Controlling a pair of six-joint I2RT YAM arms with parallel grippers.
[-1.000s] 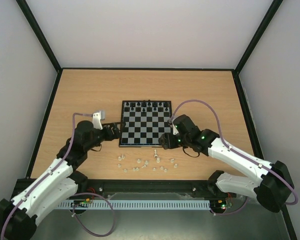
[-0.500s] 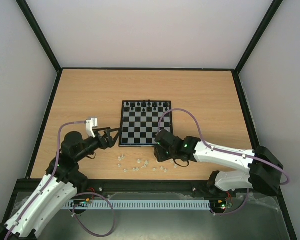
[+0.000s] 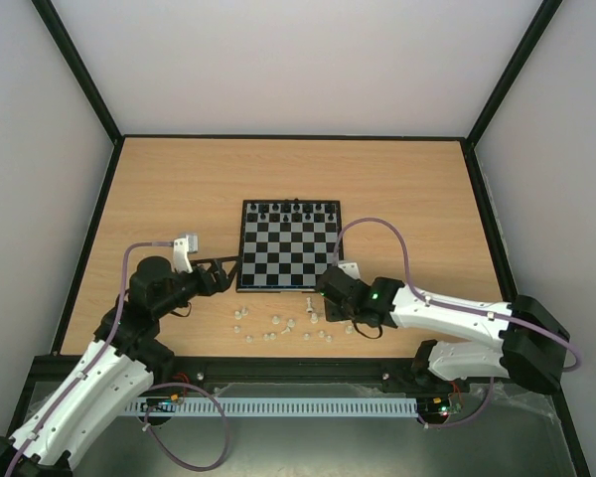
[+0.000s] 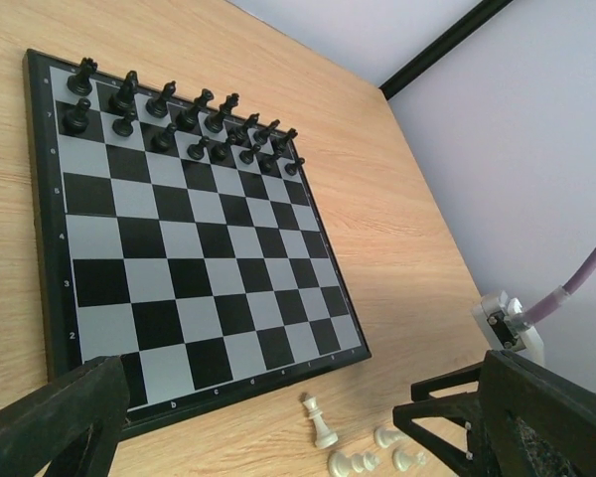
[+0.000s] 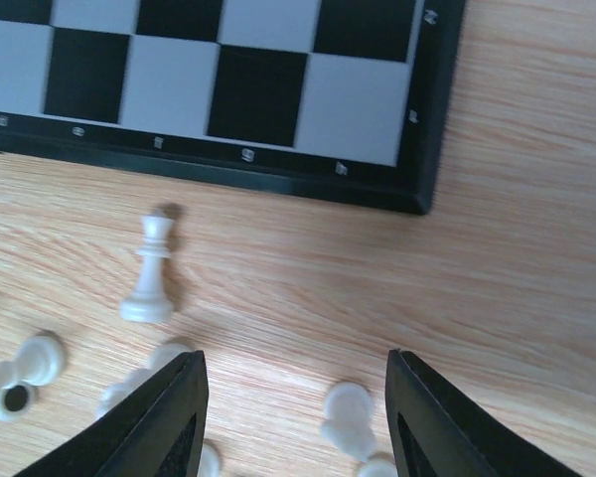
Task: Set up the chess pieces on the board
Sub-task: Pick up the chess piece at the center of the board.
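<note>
Chess pieces loose on wooden table, white walls; left fingers, right fingers spread.

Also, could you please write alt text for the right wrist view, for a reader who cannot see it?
The right end effector hovers open over a wooden table, its two black fingers framing scattered small white chess pieces. One taller white piece lies on its side beside the edge of the black-and-grey board.

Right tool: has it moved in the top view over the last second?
Yes. The right tool drew back from the chessboard toward the table's near edge.
</note>
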